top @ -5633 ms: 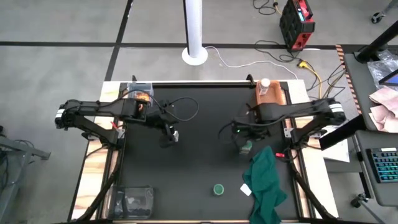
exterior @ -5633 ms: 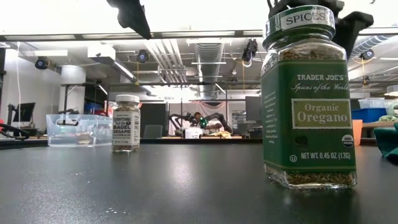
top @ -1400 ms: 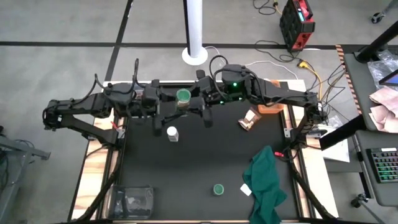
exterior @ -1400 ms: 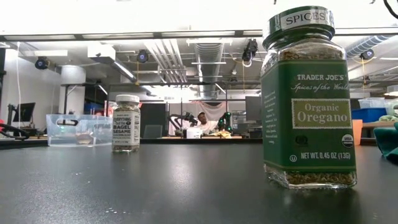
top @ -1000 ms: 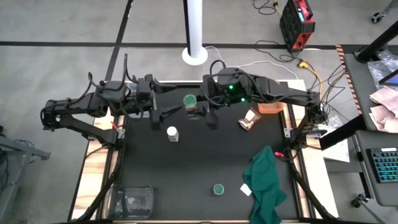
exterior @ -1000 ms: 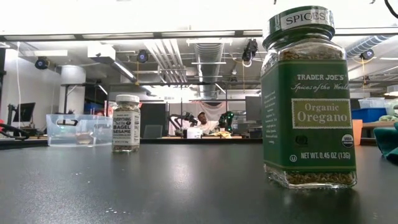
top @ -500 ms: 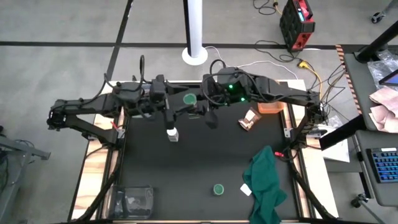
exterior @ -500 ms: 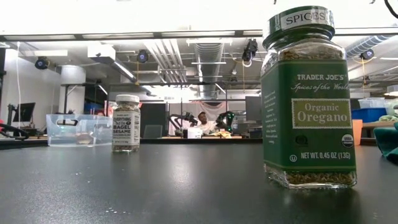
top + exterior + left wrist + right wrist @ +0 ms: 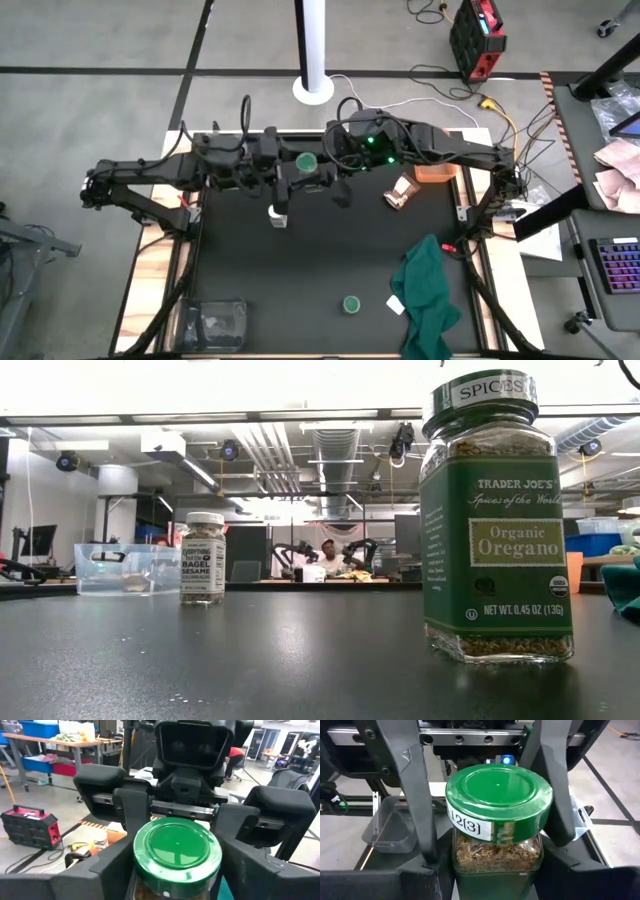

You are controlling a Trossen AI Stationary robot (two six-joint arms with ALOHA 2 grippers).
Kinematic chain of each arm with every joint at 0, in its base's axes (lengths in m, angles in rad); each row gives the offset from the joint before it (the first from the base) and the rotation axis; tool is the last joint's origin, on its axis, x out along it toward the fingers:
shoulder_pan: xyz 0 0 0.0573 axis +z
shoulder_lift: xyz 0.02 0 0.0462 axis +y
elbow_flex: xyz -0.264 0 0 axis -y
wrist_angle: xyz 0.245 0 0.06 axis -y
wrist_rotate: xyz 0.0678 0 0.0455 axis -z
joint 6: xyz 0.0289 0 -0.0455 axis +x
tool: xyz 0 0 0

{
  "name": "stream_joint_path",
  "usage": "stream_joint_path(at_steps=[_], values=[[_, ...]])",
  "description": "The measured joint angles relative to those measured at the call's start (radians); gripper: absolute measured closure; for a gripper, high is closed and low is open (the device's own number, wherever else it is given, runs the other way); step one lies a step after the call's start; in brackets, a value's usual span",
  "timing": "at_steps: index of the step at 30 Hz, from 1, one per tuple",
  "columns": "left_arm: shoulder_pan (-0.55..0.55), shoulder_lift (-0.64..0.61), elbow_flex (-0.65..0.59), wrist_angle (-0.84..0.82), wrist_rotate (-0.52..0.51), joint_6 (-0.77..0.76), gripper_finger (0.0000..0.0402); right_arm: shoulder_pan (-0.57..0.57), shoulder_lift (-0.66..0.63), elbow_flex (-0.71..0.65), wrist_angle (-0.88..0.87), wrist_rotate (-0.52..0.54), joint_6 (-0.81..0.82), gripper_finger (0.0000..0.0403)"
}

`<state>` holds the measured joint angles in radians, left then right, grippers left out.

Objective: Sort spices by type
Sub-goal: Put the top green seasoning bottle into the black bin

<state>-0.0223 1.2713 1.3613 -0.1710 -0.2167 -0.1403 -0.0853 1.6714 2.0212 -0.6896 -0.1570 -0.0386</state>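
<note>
One green-lidded jar is held above the table's far middle by my right gripper, which is shut on it. My left gripper is open, one finger on either side of the same jar; I cannot tell whether they touch it. A white-capped jar stands just below them and also shows in the low view. The second green-lidded jar stands near the near edge. One foil packet lies right of centre. The other white-capped jar and packet are hidden. My right gripper pinches the jar's glass body below the green lid between its two fingers. It comes at the jar roughly level from the table's right side. The jar stands upright in the hold, lid up, lifted clear of the table.
A dark green cloth lies bunched at the near right, with a white paper scrap beside it. An orange tray sits at the far right, partly under my right arm. A clear bin sits at the near left corner.
My left gripper has moved toward the table's right, up to the held jar, and its open fingers now flank it. My right gripper has lifted the jar and brought it left and toward the far side.
</note>
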Motion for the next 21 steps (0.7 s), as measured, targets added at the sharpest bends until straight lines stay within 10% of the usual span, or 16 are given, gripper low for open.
stream_joint_path(at_steps=[14,21], values=[[0.0,-0.011,0.0,-0.025,-0.006,-0.006,0.0216,0.0,0.001,-0.002,-0.017,0.001,0.001,0.0211],[-0.012,-0.064,0.0,-0.195,-0.027,-0.082,0.0216,-0.007,-0.007,0.002,-0.022,0.002,0.001,0.0098]])
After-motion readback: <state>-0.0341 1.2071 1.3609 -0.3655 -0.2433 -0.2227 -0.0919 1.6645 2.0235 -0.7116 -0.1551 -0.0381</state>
